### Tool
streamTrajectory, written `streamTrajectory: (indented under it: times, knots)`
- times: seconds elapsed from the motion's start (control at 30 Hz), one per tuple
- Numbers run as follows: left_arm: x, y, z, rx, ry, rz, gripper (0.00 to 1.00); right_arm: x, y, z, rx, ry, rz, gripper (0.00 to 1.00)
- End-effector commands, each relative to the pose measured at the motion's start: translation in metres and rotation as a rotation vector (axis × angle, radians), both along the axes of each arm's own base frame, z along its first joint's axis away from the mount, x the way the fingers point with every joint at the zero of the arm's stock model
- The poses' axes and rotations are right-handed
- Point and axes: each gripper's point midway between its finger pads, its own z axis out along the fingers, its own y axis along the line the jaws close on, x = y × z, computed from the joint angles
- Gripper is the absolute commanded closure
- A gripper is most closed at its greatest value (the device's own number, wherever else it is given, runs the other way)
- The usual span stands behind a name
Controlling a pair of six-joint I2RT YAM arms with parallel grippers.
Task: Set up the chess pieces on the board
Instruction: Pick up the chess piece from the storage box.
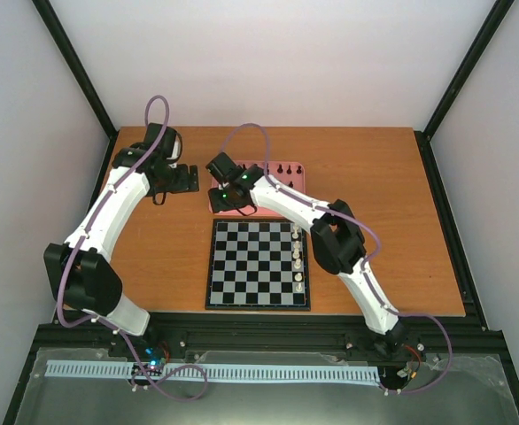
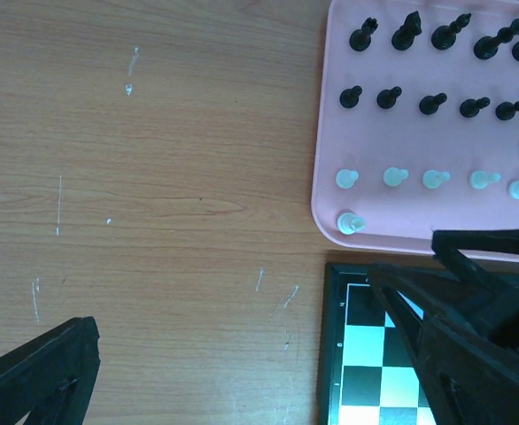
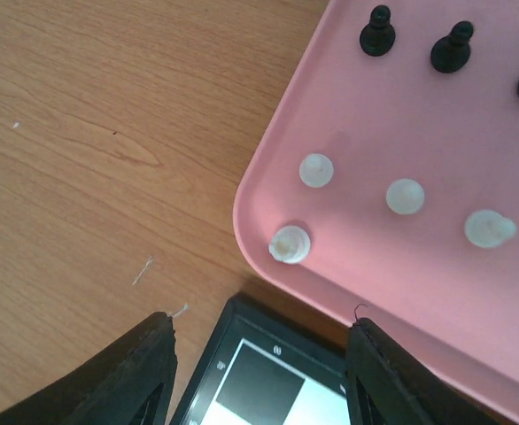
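Robotics lab, two white jointed arms (image 1: 109, 208) standing at an orange-brown wooden table (image 1: 392, 221); white panel walls (image 1: 268, 62), black metal posts (image 1: 76, 66) enclosing it

Left pincer (image 2: 233, 305) spread wide, right pincer (image 3: 259, 323) parted, both aimed downward

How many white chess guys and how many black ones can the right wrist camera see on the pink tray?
White chess pieces: 4
Black chess pieces: 3 (one is cut off by the picture's edge)
Total on the pink tray: 7
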Motion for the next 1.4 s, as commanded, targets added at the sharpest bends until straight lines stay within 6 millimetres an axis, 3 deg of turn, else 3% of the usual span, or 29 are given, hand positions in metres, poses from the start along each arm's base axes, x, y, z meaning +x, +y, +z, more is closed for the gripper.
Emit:
streamTrajectory:
  times: [0.0, 0.33, 0.7, 1.2, 1.37]
  knots:
    - [0.000, 0.002, 0.022, 0.001, -0.054, 0.018, 0.00, 0.017, 0.007, -0.005, 0.027, -0.007, 0.020, 0.40]
    - [0.000, 0.002, 0.019, 0.004, -0.047, 0.021, 0.00, 0.033, 0.013, -0.027, 0.013, -0.017, 0.035, 0.41]
    - [-0.001, 0.002, 0.013, 0.008, -0.034, 0.018, 0.00, 0.030, 0.012, -0.054, -0.019, 0.032, 0.039, 0.47]
    - [0.000, 0.002, 0.008, 0.008, -0.024, 0.015, 0.00, 0.038, 0.015, -0.067, -0.016, 0.029, 0.031, 0.51]
    - [-0.001, 0.001, 0.005, 0.008, -0.017, 0.012, 0.00, 0.044, 0.015, -0.068, -0.008, 0.023, 0.021, 0.57]
